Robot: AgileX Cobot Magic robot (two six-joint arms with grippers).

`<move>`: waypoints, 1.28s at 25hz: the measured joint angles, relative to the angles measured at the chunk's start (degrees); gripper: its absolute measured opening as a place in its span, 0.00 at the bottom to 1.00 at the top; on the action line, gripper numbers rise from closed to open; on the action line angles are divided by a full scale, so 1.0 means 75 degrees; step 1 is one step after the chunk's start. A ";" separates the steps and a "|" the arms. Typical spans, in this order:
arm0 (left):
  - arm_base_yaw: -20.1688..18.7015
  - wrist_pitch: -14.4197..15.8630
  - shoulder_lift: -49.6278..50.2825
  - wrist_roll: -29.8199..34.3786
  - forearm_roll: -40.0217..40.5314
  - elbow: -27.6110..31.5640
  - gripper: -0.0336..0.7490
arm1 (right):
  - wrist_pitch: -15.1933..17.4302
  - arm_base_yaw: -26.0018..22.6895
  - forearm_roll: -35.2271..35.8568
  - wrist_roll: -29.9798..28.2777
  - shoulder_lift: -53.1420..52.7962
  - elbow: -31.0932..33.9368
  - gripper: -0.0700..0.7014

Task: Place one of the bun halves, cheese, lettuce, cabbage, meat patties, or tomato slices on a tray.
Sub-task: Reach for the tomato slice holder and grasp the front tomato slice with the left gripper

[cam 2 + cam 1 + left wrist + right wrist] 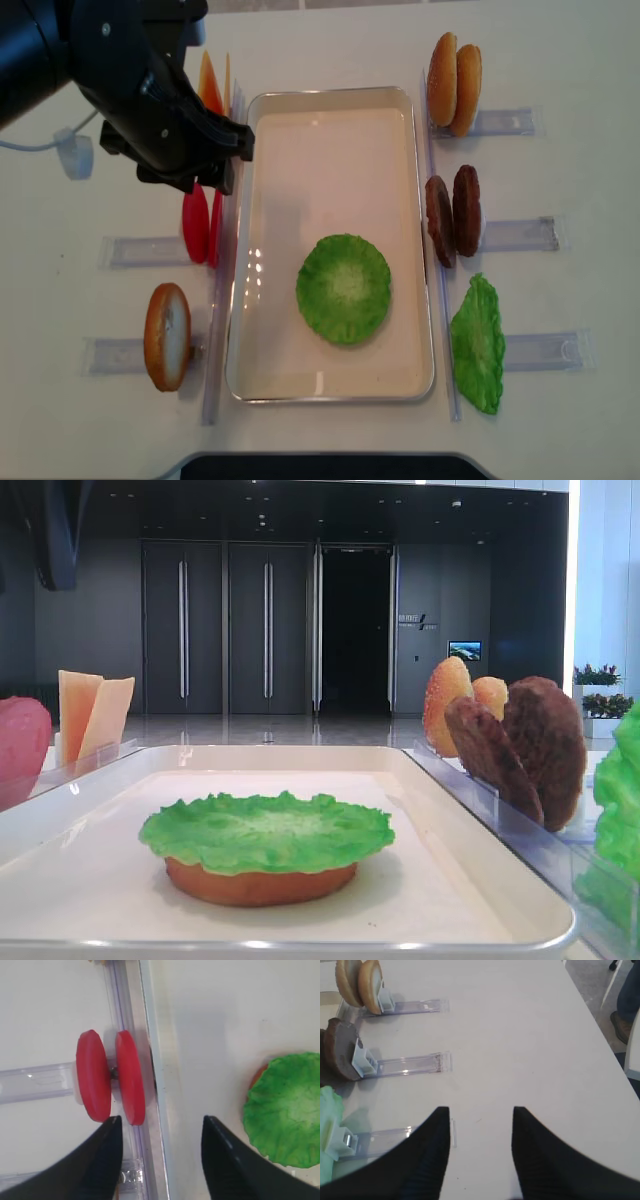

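The off-white tray (pixel 322 160) lies in the middle of the table. A flat bun base (pixel 258 884) rests in it, with a ruffled green lettuce (pixel 344 288) leaf on top. Two red tomato slices (pixel 110 1082) stand on edge in a clear rack just left of the tray's rim. My left gripper (pixel 162 1121) hangs open above that rim, one fingertip beside the tomato slices and the other over the tray, holding nothing. In the overhead view it (pixel 225 165) partly hides the slices. My right gripper (pixel 480 1112) is open over bare table, right of the racks.
On the left, clear racks hold cheese slices (pixel 213 80) and a bun half (pixel 167 335). On the right, racks hold two bun domes (pixel 455 85), two meat patties (pixel 452 215) and another green leaf (pixel 478 345). A person's shoe (pixel 621 1025) shows beyond the table edge.
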 joint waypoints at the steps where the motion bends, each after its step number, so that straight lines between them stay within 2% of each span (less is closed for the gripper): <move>1: 0.0000 0.0000 0.0023 -0.0018 0.0027 0.0000 0.54 | 0.0000 0.0000 0.0000 0.0000 0.0000 0.0000 0.50; 32: 0.0000 -0.0100 0.1733 -0.0037 0.0522 -0.0002 0.56 | 0.0000 0.0000 0.0000 0.0000 0.0000 0.0000 0.50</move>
